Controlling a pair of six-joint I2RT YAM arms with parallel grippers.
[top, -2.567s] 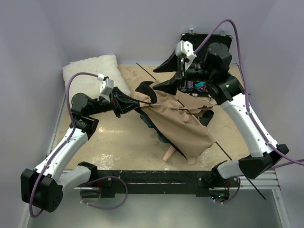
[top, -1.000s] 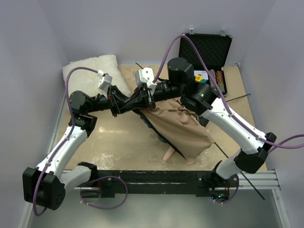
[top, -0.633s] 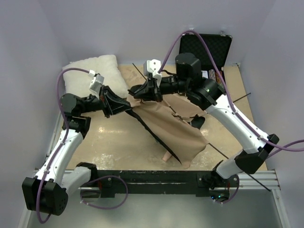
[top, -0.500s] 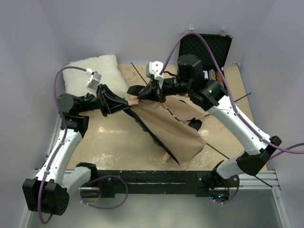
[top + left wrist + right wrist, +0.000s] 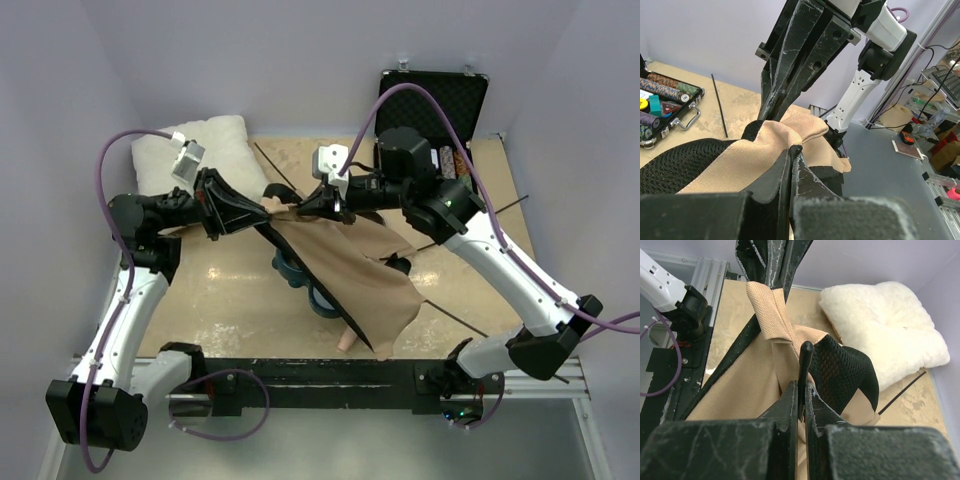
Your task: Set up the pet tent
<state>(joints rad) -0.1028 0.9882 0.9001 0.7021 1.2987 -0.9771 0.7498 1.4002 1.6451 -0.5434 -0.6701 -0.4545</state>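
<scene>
The pet tent is a tan fabric sheet with black mesh and trim, hanging from its raised top corner down to the table's near middle. My left gripper is shut on that corner from the left; the left wrist view shows its jaws pinching tan cloth with black trim. My right gripper meets it from the right and is shut on a thin black edge of the tent. The two grippers nearly touch tip to tip. Blue round objects lie under the sheet.
A fluffy white pillow lies at the back left, just behind the left gripper. An open black case with poker chips stands at the back right. Thin dark poles lie loose on the tan table, one at the right.
The left gripper kept its hold and carried the tent's corner up; the right gripper came down and closed on the tent. The left arm swung back toward the pillow. The sheet now hangs narrower and uncovers the blue round objects beneath.
</scene>
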